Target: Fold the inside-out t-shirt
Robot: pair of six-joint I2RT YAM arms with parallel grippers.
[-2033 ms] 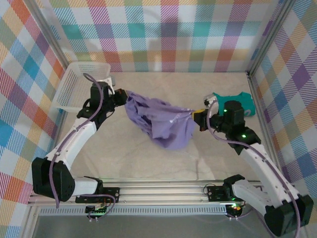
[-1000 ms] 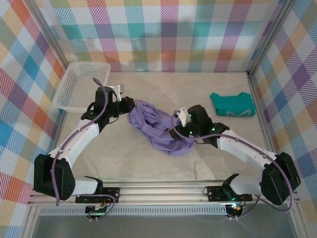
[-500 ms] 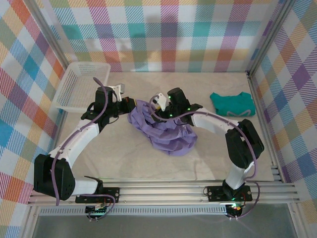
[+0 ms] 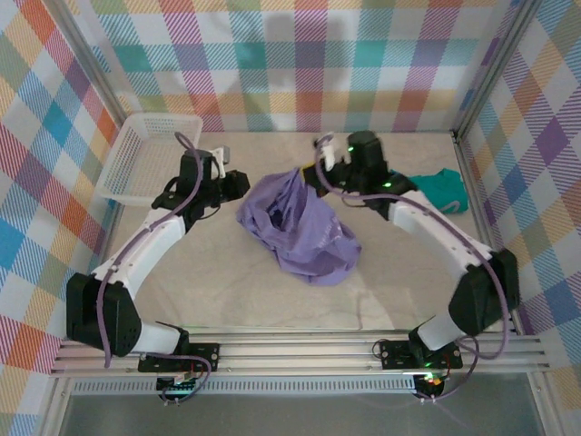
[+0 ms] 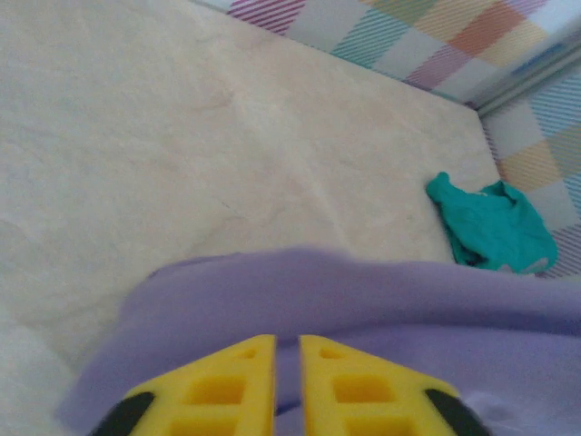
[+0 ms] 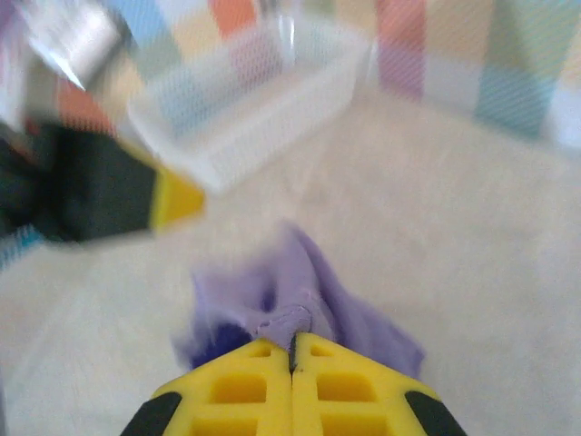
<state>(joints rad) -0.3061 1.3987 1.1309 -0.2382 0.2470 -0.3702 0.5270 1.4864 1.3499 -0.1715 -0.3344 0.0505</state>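
Swung rearward, right gripper [image 6: 292, 350] pinches the t-shirt [image 4: 304, 232] (blurred view); left gripper [image 5: 288, 345] opens at its edge

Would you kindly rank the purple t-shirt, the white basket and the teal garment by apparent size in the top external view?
1. purple t-shirt
2. white basket, only slightly smaller
3. teal garment, smallest, partly hidden by the right arm

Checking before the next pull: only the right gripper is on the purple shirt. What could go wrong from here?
1. The right gripper pinches just a small tuft of the t-shirt; it may slip under a pull.
2. The t-shirt sits bunched between it and the left gripper, so spreading could tangle it.
3. The right arm crosses the teal garment and might drag it.
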